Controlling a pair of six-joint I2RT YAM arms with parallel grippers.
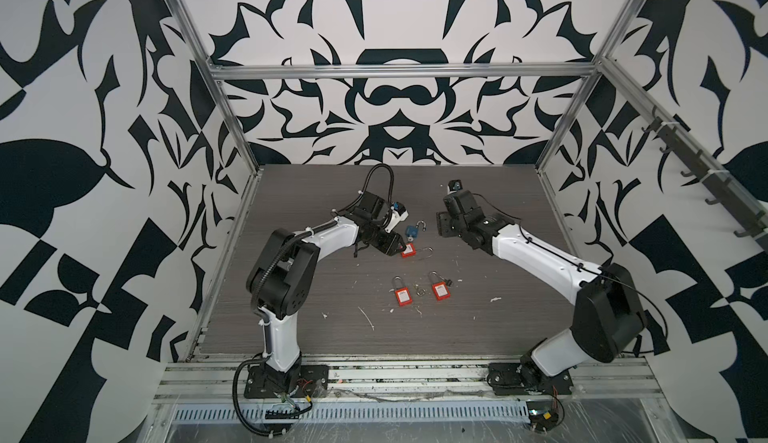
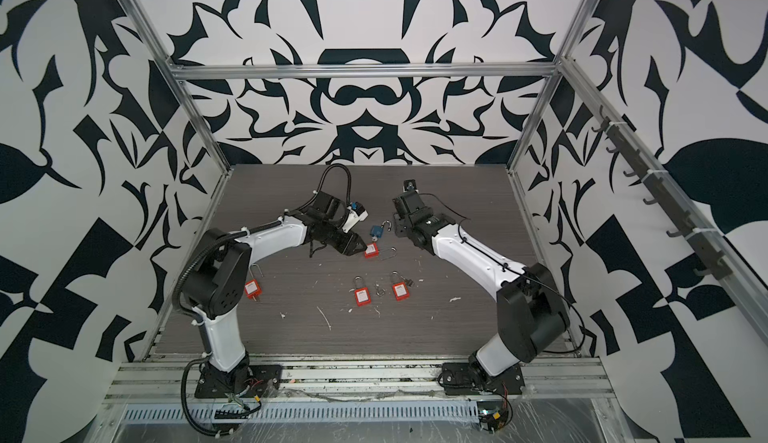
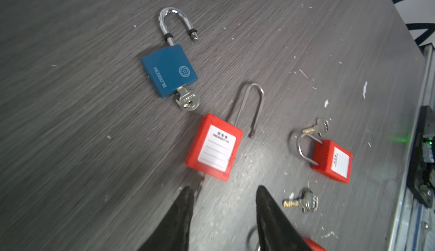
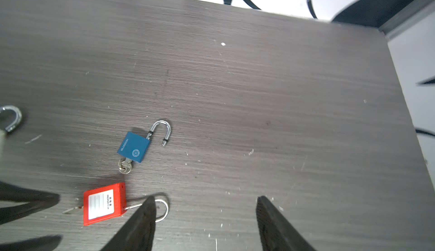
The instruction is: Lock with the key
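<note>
Showing left gripper (image 3: pixel 223 188), right gripper (image 4: pixel 205 198) released, empty | resolving key (image 3: pixel 187 100) in blue lock (image 3: pixel 168 69) from wrists | exposing extra red lock (image 2: pixel 252 287) in a top view only

Bright overhead light is falling evenly; soft shadows are lying beside the blue padlock (image 3: pixel 168 69), and the counter (image 3: pixel 70 96) around it is blurring in wrist views.

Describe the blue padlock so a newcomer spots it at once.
On the grey wood-grain table, look just beyond the centre. The blue square padlock lies there, chrome shackle open, key in its base. Its neighbours are all red plastic padlocks.
</note>
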